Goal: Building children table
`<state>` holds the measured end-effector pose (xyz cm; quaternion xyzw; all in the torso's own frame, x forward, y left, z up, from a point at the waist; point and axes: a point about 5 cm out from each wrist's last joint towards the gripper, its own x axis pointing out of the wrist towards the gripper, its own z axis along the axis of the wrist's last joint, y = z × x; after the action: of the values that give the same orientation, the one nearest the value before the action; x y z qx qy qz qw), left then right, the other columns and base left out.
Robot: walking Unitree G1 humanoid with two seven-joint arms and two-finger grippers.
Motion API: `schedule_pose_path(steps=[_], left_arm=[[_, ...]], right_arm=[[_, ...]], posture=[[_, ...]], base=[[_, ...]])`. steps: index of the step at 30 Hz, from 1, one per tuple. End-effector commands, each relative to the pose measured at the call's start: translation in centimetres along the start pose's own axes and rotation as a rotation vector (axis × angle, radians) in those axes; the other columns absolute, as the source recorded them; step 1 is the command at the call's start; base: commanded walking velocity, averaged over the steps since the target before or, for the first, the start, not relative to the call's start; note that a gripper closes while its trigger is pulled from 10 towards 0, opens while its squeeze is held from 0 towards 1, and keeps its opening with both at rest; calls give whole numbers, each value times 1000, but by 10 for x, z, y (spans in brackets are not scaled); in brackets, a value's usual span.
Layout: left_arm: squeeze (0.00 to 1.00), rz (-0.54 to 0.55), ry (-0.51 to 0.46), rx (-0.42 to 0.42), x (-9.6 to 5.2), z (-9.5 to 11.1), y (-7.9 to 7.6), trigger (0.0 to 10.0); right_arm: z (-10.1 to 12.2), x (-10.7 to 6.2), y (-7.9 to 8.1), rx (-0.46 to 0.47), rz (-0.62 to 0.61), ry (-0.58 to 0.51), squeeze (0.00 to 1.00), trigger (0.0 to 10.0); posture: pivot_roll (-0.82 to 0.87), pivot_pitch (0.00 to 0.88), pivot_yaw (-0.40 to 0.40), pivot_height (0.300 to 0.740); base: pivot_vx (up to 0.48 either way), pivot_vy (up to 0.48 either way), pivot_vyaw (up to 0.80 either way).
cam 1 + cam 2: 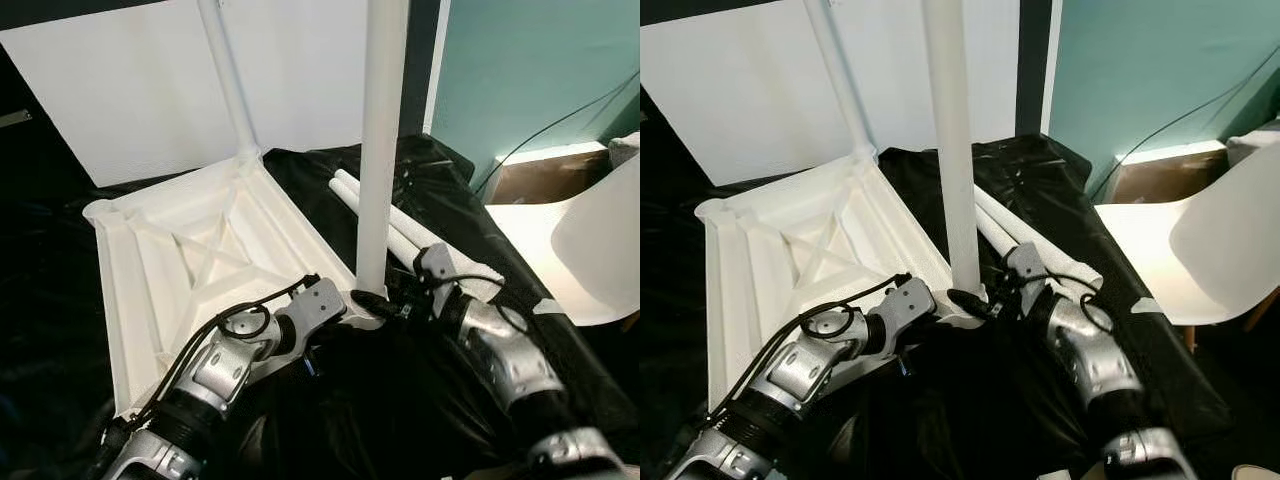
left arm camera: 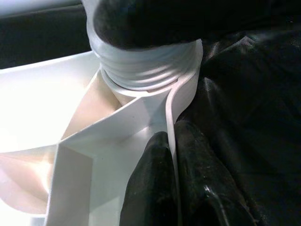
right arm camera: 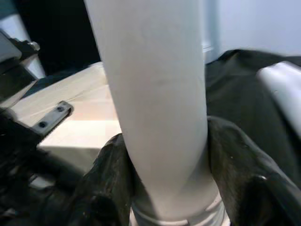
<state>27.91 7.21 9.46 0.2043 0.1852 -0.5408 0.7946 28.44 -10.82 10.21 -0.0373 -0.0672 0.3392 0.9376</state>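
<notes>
I have the upturned white tabletop (image 1: pixel 190 270) lying across the left and centre of the head view on black sheeting (image 1: pixel 400 400). One leg (image 1: pixel 228 80) already stands at its far corner, upper left. A second leg (image 1: pixel 380 140) stands in the near corner socket, centre frame, threads showing, so I judge it not fully seated. Two spare legs (image 1: pixel 400 225) lie just right. My right gripper (image 3: pixel 164 183) clasps the second leg's base; my left gripper (image 2: pixel 171 183) pinches the tabletop rim beside the socket.
</notes>
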Motion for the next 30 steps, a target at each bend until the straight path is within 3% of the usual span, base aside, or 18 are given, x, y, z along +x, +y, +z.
schedule_pose_path(steps=[1,3,4,11,12,14,15,17,20,21,22,23,30], left_arm=[[0,-103,97,-52,12,-24,-20,10000],[0,-103,97,-52,12,-24,-20,10000],[0,-114,100,-50,12,-24,-22,10000],[0,-119,102,-46,13,-24,-23,10000],[0,-120,102,-45,13,-24,-23,10000],[0,-120,101,-47,13,-24,-23,10000],[0,-120,100,-49,13,-24,-23,10000],[0,-117,98,-55,13,-25,-23,10000],[0,-117,98,-55,13,-25,-23,10000],[0,-116,97,-58,14,-25,-23,10000],[0,-116,97,-58,14,-25,-23,10000],[0,-117,95,-58,15,-24,-23,10000],[0,-121,90,-54,17,-22,-22,10000]], right_arm=[[-3,3,1,-18,-174,-5,0,0],[-3,3,1,-18,-174,-5,0,0],[0,3,-5,-11,-287,-23,0,0],[0,2,-2,-6,-316,-16,0,0],[-2,2,0,-2,-312,0,0,10000],[-4,3,2,2,-299,16,0,10000],[-6,3,3,20,-276,24,1000,10000],[-7,6,5,52,-183,34,1000,10000],[-7,6,5,52,-183,34,1000,10000],[-3,9,-6,10,-112,40,224,10000],[-2,10,-11,-17,-94,45,224,10000],[2,12,-18,-50,-52,51,0,10000],[13,17,-36,-103,126,76,0,10000]], posture=[[63,0,73,740],[63,0,73,740],[59,0,79,740],[57,0,80,740],[57,0,78,740],[56,0,79,740],[56,0,76,740],[56,0,74,740],[56,0,74,740],[48,0,72,740],[48,0,72,740],[44,0,73,740],[38,0,71,740]], base=[[0,0,0],[0,0,0],[0,0,0],[0,0,0],[0,0,0],[0,0,0],[0,0,0],[0,0,0],[0,0,0],[0,0,0],[0,0,0],[0,0,0],[0,0,0]])
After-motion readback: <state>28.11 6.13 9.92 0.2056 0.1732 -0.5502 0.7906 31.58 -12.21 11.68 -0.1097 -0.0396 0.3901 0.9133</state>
